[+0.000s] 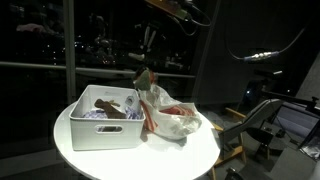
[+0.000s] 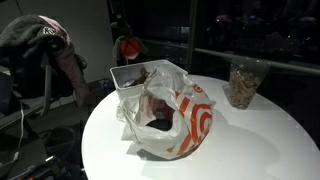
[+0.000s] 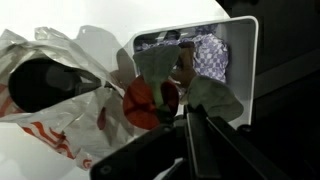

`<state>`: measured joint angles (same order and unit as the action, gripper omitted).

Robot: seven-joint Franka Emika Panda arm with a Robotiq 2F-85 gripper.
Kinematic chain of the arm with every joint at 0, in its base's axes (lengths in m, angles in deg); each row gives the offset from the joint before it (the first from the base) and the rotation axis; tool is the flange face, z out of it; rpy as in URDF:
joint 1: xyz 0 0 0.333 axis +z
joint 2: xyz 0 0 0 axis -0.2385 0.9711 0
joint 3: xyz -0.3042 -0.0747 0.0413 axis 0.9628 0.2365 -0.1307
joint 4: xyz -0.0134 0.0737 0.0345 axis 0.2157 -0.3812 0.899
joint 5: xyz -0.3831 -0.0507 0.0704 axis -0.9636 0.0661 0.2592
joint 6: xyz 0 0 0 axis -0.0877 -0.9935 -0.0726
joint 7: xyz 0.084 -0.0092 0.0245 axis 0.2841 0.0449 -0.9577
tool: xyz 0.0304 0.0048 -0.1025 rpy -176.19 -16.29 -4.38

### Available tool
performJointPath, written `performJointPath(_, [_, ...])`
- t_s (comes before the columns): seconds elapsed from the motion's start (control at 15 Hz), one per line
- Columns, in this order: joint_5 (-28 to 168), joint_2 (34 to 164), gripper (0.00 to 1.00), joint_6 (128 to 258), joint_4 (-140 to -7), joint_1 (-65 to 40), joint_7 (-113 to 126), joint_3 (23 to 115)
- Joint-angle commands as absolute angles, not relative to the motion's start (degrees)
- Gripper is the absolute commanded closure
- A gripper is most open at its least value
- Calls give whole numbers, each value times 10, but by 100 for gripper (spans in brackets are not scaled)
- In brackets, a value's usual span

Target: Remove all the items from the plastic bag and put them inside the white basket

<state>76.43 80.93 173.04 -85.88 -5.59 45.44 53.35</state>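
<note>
One red-and-green item (image 3: 146, 100) hangs pinched in the gripper (image 3: 190, 118), at the plastic bag's (image 3: 55, 135) eleven o'clock in the exterior views, poised for the white basket (image 3: 243, 50).

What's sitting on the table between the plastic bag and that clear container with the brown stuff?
Nothing. In an exterior view, the stretch of white table between the plastic bag and the clear container is bare.

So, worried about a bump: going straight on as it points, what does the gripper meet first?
Past the item the gripper holds, probably the basket rim by the bag; depth unclear.
</note>
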Motion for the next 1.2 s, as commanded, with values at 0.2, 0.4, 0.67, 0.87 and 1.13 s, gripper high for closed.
performJointPath(0.2, [773, 972, 99, 1770, -738, -14, 388, 530])
performJointPath(0.4, [807, 1019, 93, 1786, -737, -12, 337, 533])
performJointPath(0.67, [862, 1024, 61, 1794, -752, -18, 289, 535])
performJointPath(0.87, [893, 992, 37, 1782, -774, -26, 284, 544])
performJointPath(1.13, [858, 948, 8, 1746, -813, -37, 347, 588])
